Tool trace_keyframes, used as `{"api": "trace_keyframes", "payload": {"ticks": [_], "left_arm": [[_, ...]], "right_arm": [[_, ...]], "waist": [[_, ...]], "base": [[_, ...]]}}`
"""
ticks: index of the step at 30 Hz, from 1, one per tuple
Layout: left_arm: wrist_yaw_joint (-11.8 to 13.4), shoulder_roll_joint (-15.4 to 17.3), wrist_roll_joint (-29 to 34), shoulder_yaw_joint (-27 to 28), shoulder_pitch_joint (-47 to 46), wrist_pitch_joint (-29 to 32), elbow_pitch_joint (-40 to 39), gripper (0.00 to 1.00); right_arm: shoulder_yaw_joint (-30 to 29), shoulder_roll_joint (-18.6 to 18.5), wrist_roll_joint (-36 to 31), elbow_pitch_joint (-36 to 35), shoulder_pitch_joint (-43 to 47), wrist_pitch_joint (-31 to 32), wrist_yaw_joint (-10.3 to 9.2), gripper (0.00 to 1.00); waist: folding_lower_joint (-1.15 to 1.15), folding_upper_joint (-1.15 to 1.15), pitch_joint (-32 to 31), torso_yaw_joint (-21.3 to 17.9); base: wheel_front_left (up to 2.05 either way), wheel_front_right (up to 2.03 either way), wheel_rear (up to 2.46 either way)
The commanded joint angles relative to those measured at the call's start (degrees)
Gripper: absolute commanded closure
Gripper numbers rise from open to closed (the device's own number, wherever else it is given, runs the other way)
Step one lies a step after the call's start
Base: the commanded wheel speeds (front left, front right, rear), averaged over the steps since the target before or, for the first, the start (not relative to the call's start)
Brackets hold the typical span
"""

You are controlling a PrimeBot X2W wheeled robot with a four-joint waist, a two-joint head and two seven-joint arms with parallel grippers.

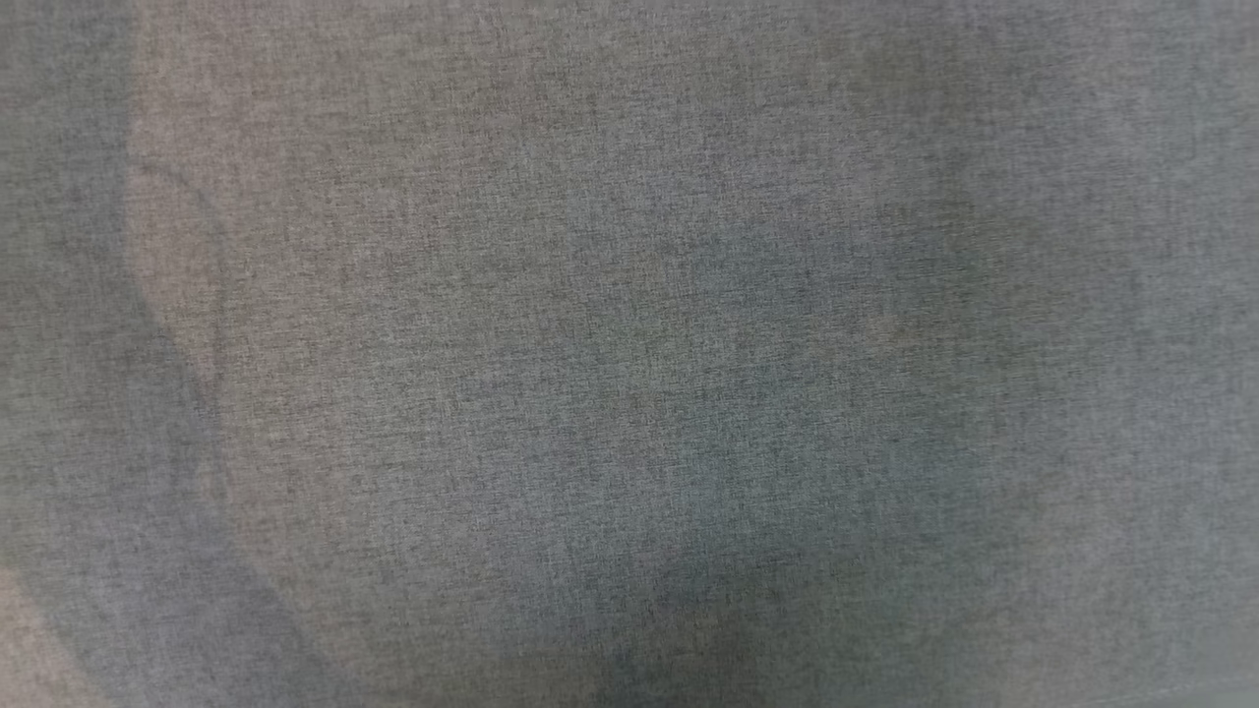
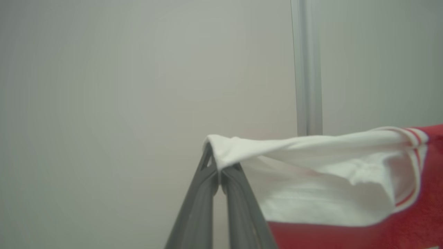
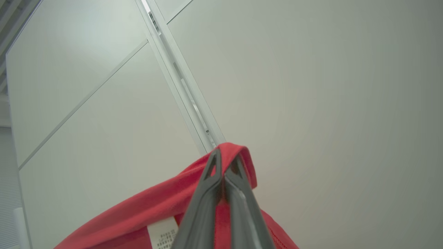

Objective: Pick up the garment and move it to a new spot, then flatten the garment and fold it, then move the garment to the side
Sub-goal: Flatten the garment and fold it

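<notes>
The garment [image 2: 328, 180] is a red and white shirt with thin red stripes at a trim edge. In the left wrist view my left gripper [image 2: 221, 162] is shut on a white fold of it, and the cloth stretches off to the right. My right gripper [image 3: 225, 162] is shut on a red edge of the garment [image 3: 148, 211], whose white care label [image 3: 164, 235] hangs just left of the fingers. Both grippers hold the cloth up in front of a pale wall. The head view looks closely at grey woven cloth [image 1: 629, 354]; I cannot tell what it belongs to.
Behind the left gripper stands a pale wall with a vertical metal post [image 2: 308, 69]. A white wall panel with a slanted aluminium rail [image 3: 180, 76] lies behind the right gripper.
</notes>
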Motion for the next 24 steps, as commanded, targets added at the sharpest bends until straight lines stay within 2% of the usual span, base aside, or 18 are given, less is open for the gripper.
{"api": "trace_keyframes", "payload": {"ticks": [1,8,12,16,24], "left_arm": [[0.06,0.21,-0.86,-0.88,0.70,0.38,1.06,1.00],[0.05,1.17,-3.96,-6.87,5.89,3.05,4.72,1.00],[0.06,1.68,-5.90,-9.06,8.65,3.82,6.73,1.00],[0.05,1.15,-7.99,-11.71,11.84,5.00,7.74,1.00],[0.05,-0.06,-11.63,-16.42,17.40,5.94,9.15,1.00]], "right_arm": [[-0.29,0.07,-0.88,0.65,2.24,-0.01,-0.01,1.00],[6.83,-1.51,-0.14,7.36,6.91,-0.02,0.00,1.00],[9.32,-2.75,0.90,8.89,8.68,-0.02,0.00,1.00],[12.17,-3.78,2.11,10.26,11.20,-0.02,0.00,1.00],[22.96,-6.13,7.88,16.02,14.78,-0.02,0.00,1.00]], "waist": [[0.00,0.00,0.42,0.19],[0.00,0.00,1.37,0.71],[0.00,0.00,1.32,1.16],[0.00,0.00,0.19,1.69],[0.00,0.00,-4.06,3.23]], "base": [[0.00,0.00,0.00],[0.00,0.00,0.00],[0.00,0.00,0.00],[0.00,0.00,0.00],[0.00,0.00,0.00]]}}
